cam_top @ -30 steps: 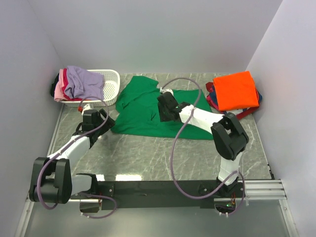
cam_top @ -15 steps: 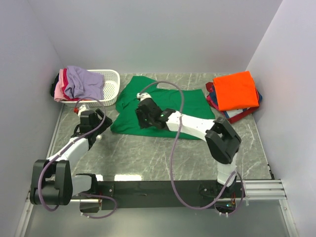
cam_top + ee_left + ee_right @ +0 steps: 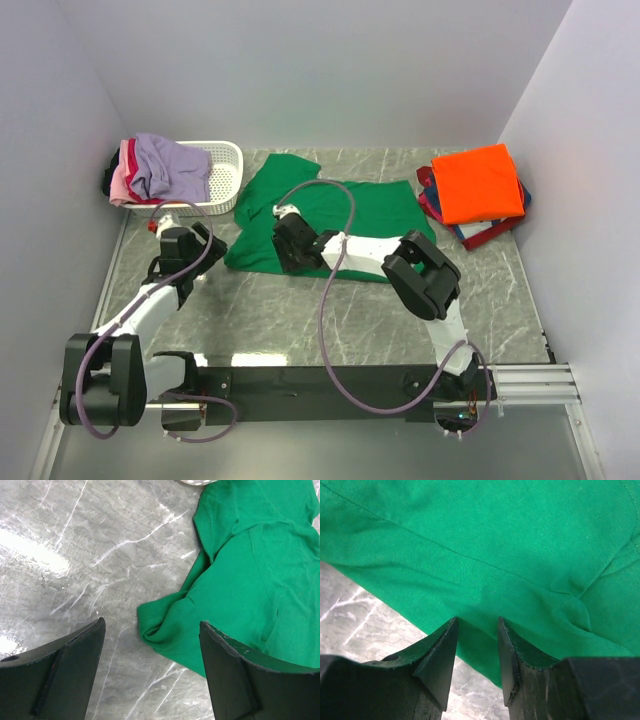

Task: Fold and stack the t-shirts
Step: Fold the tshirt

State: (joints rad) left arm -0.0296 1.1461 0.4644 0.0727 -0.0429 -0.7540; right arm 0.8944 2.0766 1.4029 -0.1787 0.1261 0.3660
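The bright green t-shirt [image 3: 350, 210] lies spread on the marble table, its lower-left corner bunched into a fold [image 3: 165, 625]. My right gripper [image 3: 290, 245] hovers low over the shirt's near hem, left of its middle; its jaws stand a little apart with flat green cloth [image 3: 495, 540] showing between them [image 3: 477, 620], gripping nothing. My left gripper [image 3: 182, 243] is wide open and empty [image 3: 150, 622] above bare table just left of the bunched corner. A folded orange t-shirt [image 3: 480, 182] tops a pile with red and navy shirts [image 3: 495, 230] at the right.
A white slotted basket [image 3: 228, 172] stands at the back left, with lavender [image 3: 170, 165] and pink [image 3: 122, 182] shirts heaped over its left side. Walls close in on the left, back and right. Grey marble tabletop [image 3: 300, 310] lies in front of the shirt.
My right gripper swept left across the green shirt from its middle to its near-left hem, and the shirt stayed about where it was. My left gripper shifted slightly left.
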